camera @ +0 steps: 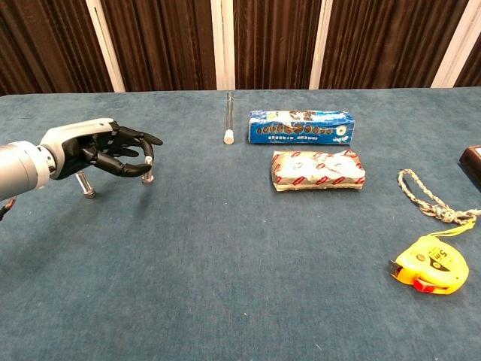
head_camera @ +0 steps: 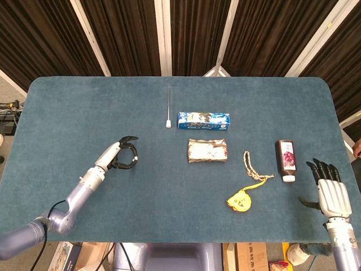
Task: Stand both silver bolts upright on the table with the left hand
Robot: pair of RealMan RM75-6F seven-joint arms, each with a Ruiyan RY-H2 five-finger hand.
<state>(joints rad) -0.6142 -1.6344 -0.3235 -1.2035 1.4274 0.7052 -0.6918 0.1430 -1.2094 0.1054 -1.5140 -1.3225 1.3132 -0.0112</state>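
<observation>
Two silver bolts: upright bolt [camera: 148,170] held at left hand [camera: 96,148] fingertips, fingers curled; lying bolt [camera: 85,184] lay below the palm, nearer the wrist.

Teal table [head_camera: 84,107]; blue box [head_camera: 203,120], white print; yellow tape measure [head_camera: 239,201]; bottle [head_camera: 286,157] prob. dark red; silver bolt [camera: 148,170].
</observation>
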